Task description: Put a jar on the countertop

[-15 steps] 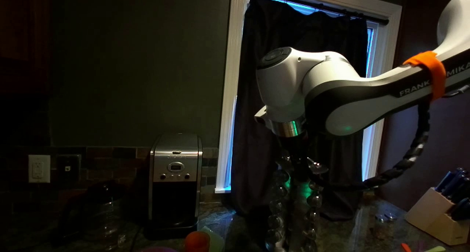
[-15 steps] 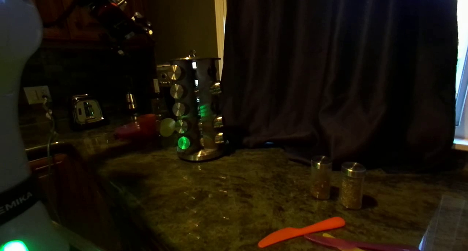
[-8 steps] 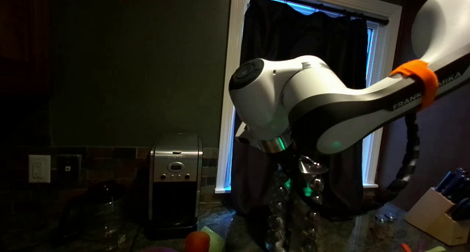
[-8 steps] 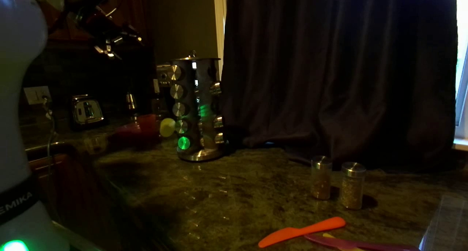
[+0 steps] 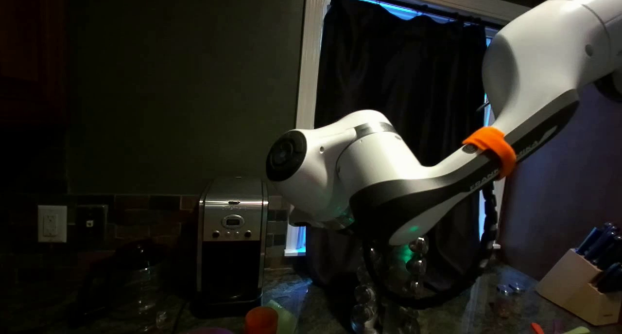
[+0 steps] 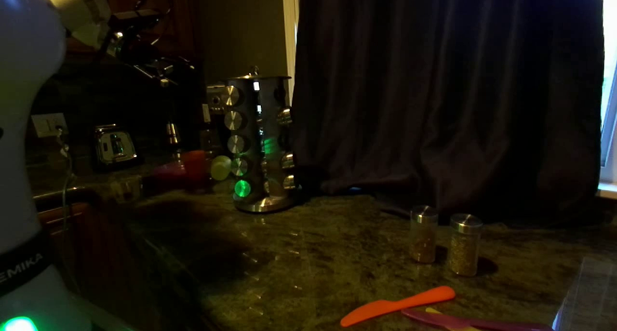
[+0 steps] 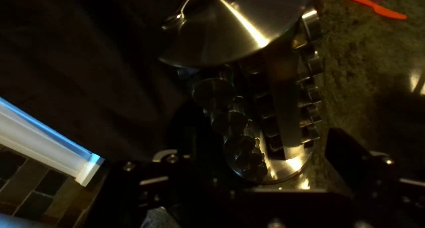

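Note:
A steel spice rack (image 6: 260, 143) with several small jars in its columns stands on the dark countertop (image 6: 337, 249); the rack also shows in the wrist view (image 7: 232, 35) and partly behind the arm in an exterior view (image 5: 415, 266). A jar with orange-brown contents (image 6: 423, 237) and a jar with pale grains (image 6: 464, 246) stand upright on the countertop, steel lids on top. My gripper (image 6: 178, 74) is tilted near the rack's top level, apart from it. In the wrist view its fingers (image 7: 260, 143) are wide apart with nothing between them; the rack lies beyond.
Orange (image 6: 397, 306) and purple (image 6: 472, 320) plastic knives lie near the jars. A dark curtain (image 6: 434, 104) hangs behind the rack. A coffee maker (image 5: 233, 246), orange cup (image 5: 261, 320) and knife block (image 5: 580, 285) stand around. A toaster (image 6: 114, 147) is farther back.
The arm has come down and to the left in an exterior view, hiding more of the rack's top. The gripper has tilted and shifted beside the rack. The jars and knives have not moved.

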